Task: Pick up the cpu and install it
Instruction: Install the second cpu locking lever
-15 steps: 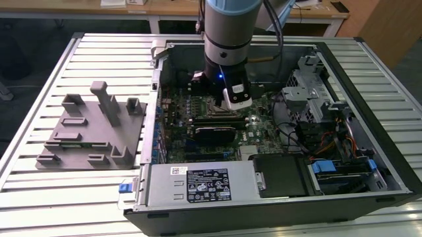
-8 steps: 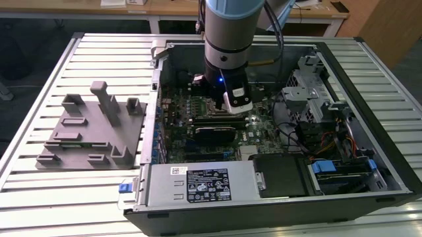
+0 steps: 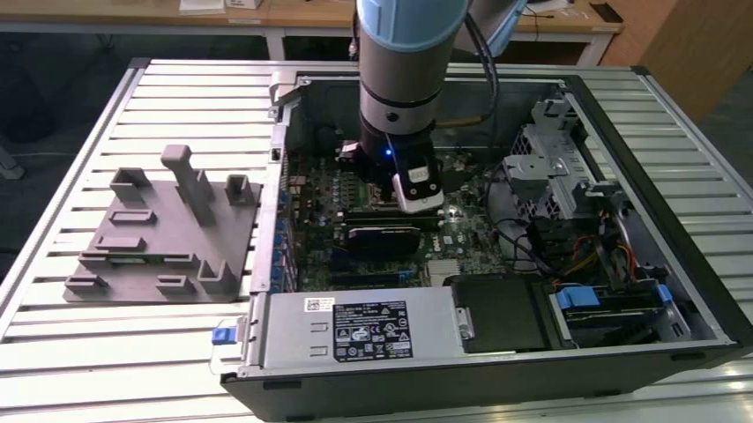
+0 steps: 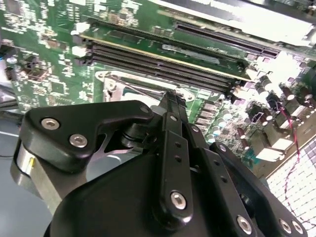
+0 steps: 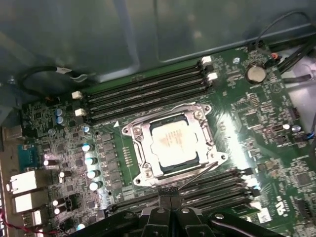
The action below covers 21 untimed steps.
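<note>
The cpu (image 5: pixel 174 143), a flat square chip with a pale shiny top, lies inside the metal-framed socket (image 5: pixel 143 170) on the green motherboard (image 5: pixel 266 113). My gripper (image 5: pixel 169 191) hangs just above the board beside the socket, over the memory slots (image 5: pixel 217 185). Its two black fingers are pressed together and hold nothing. In the second wrist view the gripper (image 4: pixel 173 98) is seen from behind, with a corner of the socket (image 4: pixel 114 81) past its tip. In the exterior view the arm reaches down into the open computer case (image 3: pixel 694 264), with the gripper (image 3: pixel 419 208) low over the board.
A grey plastic fixture (image 3: pixel 165 229) with upright posts sits on the slatted table at the exterior view's left of the case. The power supply (image 3: pixel 353 330) fills the case's near side. Drive cages and cables (image 3: pixel 565 203) crowd the exterior view's right. More memory slots (image 5: pixel 148 94) run along the socket's other side.
</note>
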{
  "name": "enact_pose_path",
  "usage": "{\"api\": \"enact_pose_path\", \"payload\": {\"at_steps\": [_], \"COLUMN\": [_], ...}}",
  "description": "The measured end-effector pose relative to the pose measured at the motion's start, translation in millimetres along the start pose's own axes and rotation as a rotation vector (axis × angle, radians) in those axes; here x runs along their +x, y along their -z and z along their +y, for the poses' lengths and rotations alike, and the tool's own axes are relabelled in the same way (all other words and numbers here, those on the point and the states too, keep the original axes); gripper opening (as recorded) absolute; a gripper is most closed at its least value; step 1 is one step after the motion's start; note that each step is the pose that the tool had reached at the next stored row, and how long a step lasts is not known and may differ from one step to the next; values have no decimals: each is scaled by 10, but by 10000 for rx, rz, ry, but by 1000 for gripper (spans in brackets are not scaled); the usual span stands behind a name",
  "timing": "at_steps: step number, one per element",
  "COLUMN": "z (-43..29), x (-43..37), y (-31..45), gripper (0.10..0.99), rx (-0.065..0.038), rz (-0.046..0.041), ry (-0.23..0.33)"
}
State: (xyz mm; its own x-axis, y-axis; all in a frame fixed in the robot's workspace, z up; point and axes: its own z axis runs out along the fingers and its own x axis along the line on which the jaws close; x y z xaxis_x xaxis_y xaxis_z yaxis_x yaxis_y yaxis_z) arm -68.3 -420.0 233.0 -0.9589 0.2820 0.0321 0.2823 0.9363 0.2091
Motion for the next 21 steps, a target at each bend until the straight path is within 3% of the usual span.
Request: {"api": "enact_pose_path", "payload": {"at_steps": [5, 11, 21], "z": [-50, -91, -148], "x": [31, 65, 118], "y": [-69, -127, -260], "gripper": [106, 106, 106], "rx": [-45, -259, -494], "rz": [14, 76, 142], "ry": [1, -5, -10]}}
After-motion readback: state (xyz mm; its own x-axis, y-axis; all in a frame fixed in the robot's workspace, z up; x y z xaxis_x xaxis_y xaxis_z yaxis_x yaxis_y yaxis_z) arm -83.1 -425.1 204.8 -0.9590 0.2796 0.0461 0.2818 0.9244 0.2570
